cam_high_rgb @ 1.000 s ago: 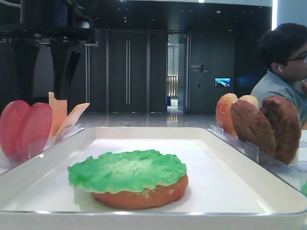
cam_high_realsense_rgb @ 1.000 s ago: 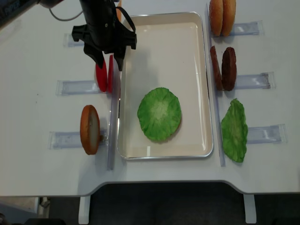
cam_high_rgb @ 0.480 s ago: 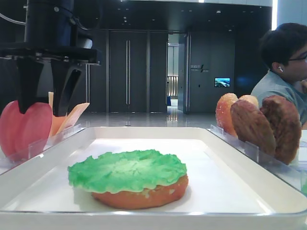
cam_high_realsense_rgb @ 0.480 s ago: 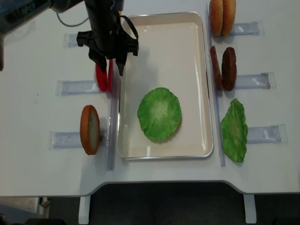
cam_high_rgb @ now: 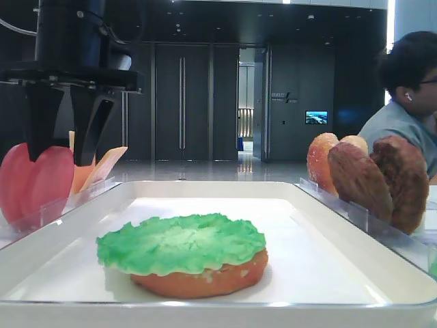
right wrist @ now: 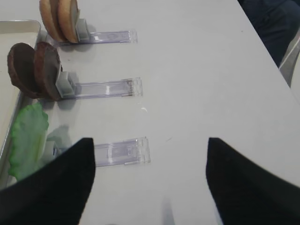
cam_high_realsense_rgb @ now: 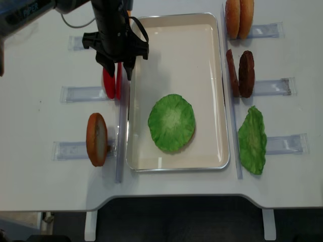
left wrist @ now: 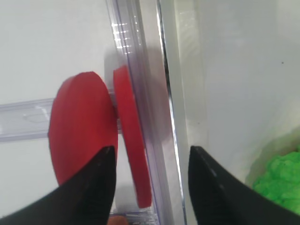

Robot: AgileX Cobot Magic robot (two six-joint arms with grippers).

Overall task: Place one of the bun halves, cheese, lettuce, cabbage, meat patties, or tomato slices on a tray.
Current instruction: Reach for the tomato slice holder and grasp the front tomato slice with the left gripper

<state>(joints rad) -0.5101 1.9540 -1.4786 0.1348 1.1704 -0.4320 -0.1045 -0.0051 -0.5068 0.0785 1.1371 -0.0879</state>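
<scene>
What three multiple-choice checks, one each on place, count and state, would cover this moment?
1. The lettuce in the tray lies on:
A. a bun half
B. a patty
C. bare tray

2. Tomato slices in the holder:
A. one
B. two
C. three

3. The left gripper jaws are:
A. shut
B. open, straddling the tray-side slice
C. holding cheese

Key: 1 A, orange bun half shows under the leaf; 2 B, two red discs stand together; 3 B, a dark jaw shows on each side of that slice.

Red tomato slices, green lettuce, white tray, brown patties.
</scene>
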